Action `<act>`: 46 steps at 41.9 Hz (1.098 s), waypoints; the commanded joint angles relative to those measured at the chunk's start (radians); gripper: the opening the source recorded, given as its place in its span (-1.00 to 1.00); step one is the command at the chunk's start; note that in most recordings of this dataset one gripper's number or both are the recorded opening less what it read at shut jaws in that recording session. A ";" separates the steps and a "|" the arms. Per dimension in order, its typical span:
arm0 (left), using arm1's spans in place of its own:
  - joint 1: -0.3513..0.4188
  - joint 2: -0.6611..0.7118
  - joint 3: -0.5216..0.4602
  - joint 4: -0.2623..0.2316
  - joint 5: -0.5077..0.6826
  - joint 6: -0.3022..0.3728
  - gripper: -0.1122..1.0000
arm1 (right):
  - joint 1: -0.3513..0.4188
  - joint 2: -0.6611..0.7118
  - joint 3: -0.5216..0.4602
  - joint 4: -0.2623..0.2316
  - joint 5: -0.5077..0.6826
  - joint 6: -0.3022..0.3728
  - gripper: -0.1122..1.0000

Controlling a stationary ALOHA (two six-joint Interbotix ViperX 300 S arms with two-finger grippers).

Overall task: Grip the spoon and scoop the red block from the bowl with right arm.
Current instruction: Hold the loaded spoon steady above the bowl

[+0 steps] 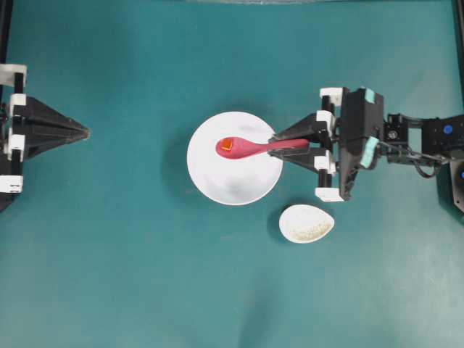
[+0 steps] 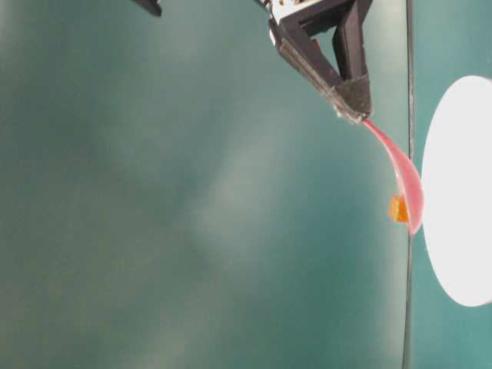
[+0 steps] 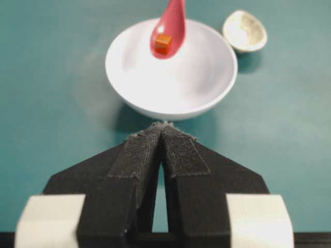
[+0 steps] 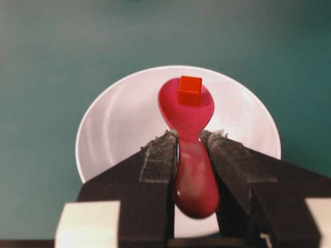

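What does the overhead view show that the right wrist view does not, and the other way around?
Only the overhead view shows the small speckled dish beside the bowl and the left hand, shut and empty, far to the left. Only the right wrist view shows up close how the right hand clamps the spoon's handle between its fingers. Both show the white bowl and the pink spoon over it, with the red block lying in the scoop.

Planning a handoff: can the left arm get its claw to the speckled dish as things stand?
Probably not directly. The left claw sits shut at the far left, and the bowl, with the spoon held over it by the right claw, lies between it and the speckled dish.
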 commanded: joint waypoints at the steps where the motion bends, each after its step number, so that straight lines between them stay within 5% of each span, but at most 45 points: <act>1: 0.003 -0.005 -0.020 0.000 0.012 -0.006 -0.79 | 0.005 0.002 0.009 0.002 -0.046 -0.002 -0.35; 15: 0.003 -0.005 -0.020 0.000 0.067 -0.017 -0.79 | 0.034 0.048 0.025 0.003 -0.149 -0.002 -0.37; 46: 0.003 0.018 -0.017 0.002 0.069 0.000 -0.79 | 0.014 0.017 0.017 0.002 -0.181 -0.009 -0.37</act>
